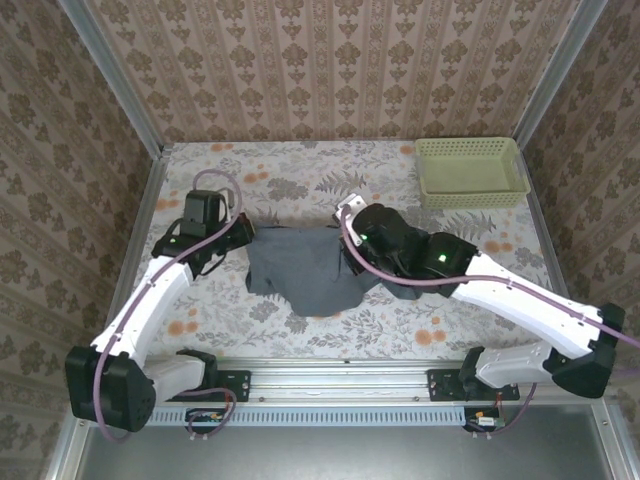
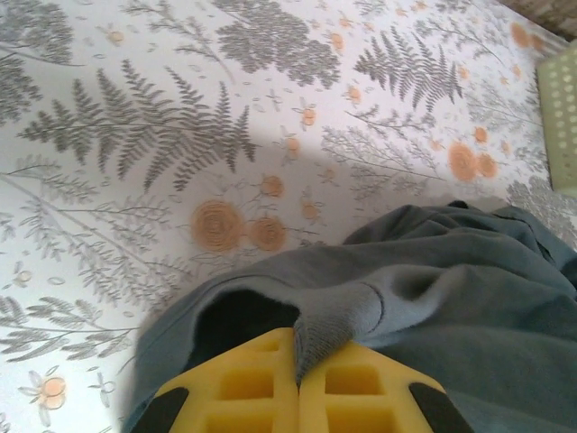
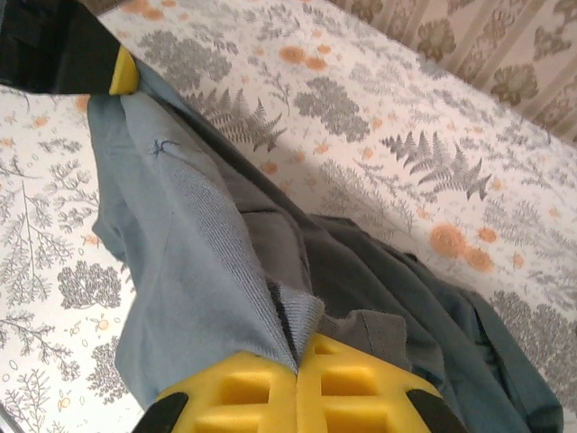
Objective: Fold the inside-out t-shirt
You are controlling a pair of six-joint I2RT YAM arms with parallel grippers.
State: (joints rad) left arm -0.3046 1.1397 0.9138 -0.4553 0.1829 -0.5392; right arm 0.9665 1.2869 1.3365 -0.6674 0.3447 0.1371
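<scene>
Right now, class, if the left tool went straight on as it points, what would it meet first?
The t-shirt it pinches: the left tool is shut on a bunched edge. Past that, probably the flowered table cover, though depth is unclear.

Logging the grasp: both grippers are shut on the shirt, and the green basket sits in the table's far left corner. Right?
No. The basket sits in the far right corner, as the top view shows. Both the left gripper and the right gripper are shut on the shirt.
</scene>
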